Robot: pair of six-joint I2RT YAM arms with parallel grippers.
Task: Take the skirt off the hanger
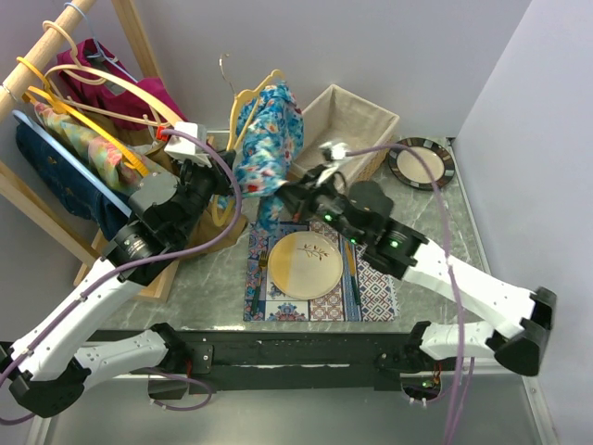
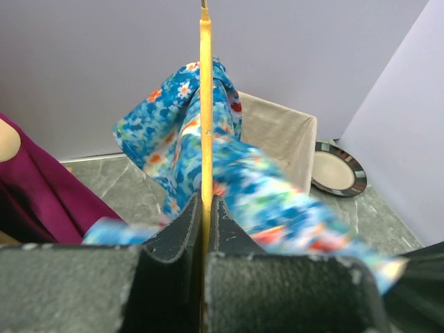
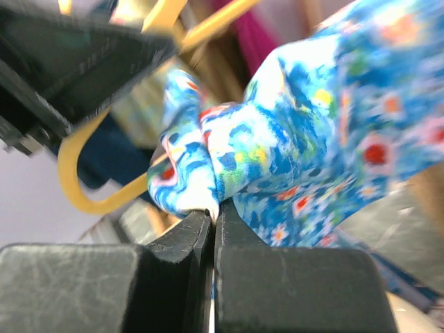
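Left gripper [image 2: 206,202] clenched on the thin yellow hanger [image 2: 205,97], which runs straight up from between its jaws. Blue floral skirt [image 2: 170,125] drapes over the hanger on both sides, just ahead of that gripper. Right gripper [image 3: 213,220] pinched shut on a fold of the skirt's edge, cloth bunching directly above its tips.
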